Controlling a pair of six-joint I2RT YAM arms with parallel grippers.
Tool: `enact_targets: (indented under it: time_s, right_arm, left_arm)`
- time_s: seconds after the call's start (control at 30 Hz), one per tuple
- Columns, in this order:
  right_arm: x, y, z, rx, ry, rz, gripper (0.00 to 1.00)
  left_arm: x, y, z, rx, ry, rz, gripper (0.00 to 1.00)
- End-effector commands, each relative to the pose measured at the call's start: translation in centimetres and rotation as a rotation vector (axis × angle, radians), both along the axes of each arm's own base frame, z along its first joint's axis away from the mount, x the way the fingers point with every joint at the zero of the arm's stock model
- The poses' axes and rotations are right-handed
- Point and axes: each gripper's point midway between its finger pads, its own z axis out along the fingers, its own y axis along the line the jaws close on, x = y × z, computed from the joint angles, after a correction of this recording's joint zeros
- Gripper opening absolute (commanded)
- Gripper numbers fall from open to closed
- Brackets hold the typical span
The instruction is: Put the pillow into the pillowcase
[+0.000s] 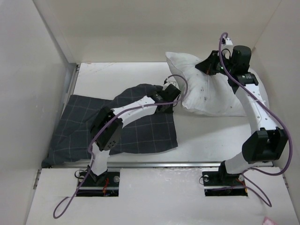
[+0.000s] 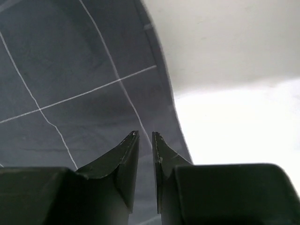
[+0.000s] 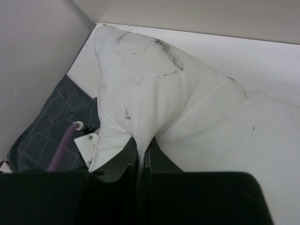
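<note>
The white pillow [image 1: 211,93] lies at the back right, one corner pulled up toward the back wall. My right gripper [image 1: 209,65] is shut on a fold of the pillow [image 3: 140,84], and the cloth bunches between the fingers at my right gripper [image 3: 141,150]. The dark checked pillowcase [image 1: 150,133] is spread at the left, humped up at its right edge. There my left gripper [image 1: 172,97] is just above that edge. In the left wrist view the jaws of my left gripper [image 2: 145,136] stand nearly together over the pillowcase [image 2: 70,70].
White walls [image 1: 33,93] box in the table on the left, back and right. A metal rail [image 1: 154,165] runs along the near edge. Purple cables [image 1: 262,108] loop off both arms. The pillowcase's right edge lies close to the pillow's near left corner.
</note>
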Motion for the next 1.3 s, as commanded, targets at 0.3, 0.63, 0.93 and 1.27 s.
enact_targets:
  time_s: [0.3,0.63,0.93,1.27]
  right_arm:
    - [-0.6,0.8,2.6,-0.006,-0.125,0.06,0.0]
    - [-0.2,0.5,1.7,-0.021,-0.103,0.039,0.0]
    - [0.4,0.3,1.5,-0.026,-0.093,0.021,0.0]
    - [0.6,0.2,1.2,-0.029,-0.073,0.012,0.0]
  left_arm:
    - [0.8,-1.5,1.9,-0.143,-0.012,-0.093,0.31]
    - [9.4,1.0,-0.6,-0.026,-0.161,0.312,0.35]
    - [13.5,1.3,-0.1,-0.092,-0.246,0.441,0.63]
    - [14.9,-0.2,-2.1,-0.127,-0.238,0.407,0.68]
